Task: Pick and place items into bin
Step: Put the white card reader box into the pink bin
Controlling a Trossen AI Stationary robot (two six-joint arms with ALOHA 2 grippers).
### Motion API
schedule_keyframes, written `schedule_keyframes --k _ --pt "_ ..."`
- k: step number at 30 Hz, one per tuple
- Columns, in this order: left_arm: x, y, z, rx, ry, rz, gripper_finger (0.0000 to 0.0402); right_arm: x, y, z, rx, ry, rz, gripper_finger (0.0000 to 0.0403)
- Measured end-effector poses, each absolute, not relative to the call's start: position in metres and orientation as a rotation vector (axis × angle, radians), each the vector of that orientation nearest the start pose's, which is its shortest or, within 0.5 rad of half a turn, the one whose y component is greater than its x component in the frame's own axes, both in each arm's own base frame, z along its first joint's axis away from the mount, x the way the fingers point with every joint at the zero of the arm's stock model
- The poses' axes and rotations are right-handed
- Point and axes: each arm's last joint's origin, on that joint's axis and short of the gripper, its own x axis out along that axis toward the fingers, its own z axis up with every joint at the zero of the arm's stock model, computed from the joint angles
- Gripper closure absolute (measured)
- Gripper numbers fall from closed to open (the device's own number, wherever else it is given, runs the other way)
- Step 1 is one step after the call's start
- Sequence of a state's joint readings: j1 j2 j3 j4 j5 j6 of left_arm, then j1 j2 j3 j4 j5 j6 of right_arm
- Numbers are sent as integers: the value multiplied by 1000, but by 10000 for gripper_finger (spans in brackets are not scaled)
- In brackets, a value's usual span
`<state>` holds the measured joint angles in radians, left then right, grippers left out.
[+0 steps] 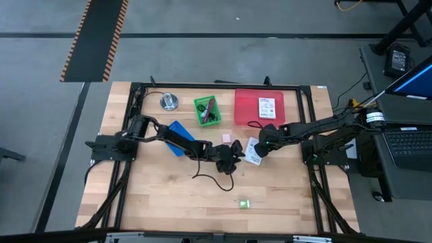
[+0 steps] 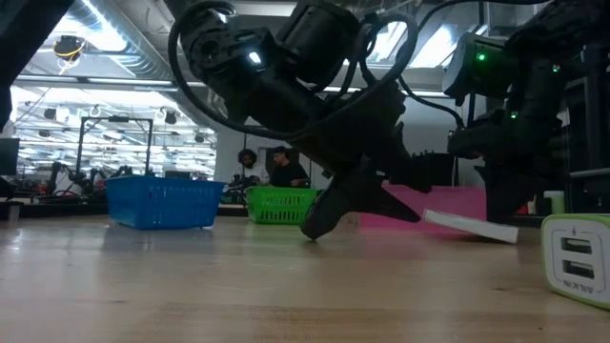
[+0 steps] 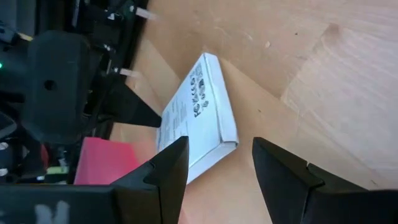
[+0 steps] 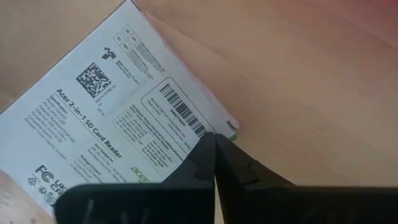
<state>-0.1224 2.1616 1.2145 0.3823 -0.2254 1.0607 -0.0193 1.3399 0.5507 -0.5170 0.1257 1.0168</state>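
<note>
Pinching shut on one edge of a white packet [image 4: 112, 112], the right gripper [image 4: 216, 152] has its fingers closed with the packet's edge apparently caught between the tips; in the low view the packet [image 2: 472, 226] sits tilted, one end raised off the table [image 1: 155, 196], so it looks lifted by that edge. Left gripper [image 3: 219, 163] sits just left of it, fingers spread with a narrow-to-medium gap, holding nothing, pointed at the same packet [image 3: 199, 118] — likely ready to assist or to take something nearby.

Both grippers meet mid-table, right gripper [image 1: 262, 146] close to left gripper [image 1: 233, 160]. Pink cube [image 1: 227, 138] lies just far of them; black cable [image 1: 209, 177] trails near side of the left gripper; green block [image 1: 244, 203] well apart, toward the near edge.

Red bin [image 1: 258, 108] at far right already holds a second packet [image 1: 268, 106] — probably the target, short carry. Green bin [image 1: 206, 111] and blue bin [image 1: 177, 137] sit to the left. Silver object [image 1: 169, 102] at far left.
</note>
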Motion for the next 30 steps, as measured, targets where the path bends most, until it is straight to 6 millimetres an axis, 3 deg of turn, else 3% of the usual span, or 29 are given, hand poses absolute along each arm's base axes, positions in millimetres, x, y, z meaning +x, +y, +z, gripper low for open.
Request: schedule_keyframes --k 30 --pt "444 -25 110 1091 561 -248 229 204 -7 137 812 1093 -729 403"
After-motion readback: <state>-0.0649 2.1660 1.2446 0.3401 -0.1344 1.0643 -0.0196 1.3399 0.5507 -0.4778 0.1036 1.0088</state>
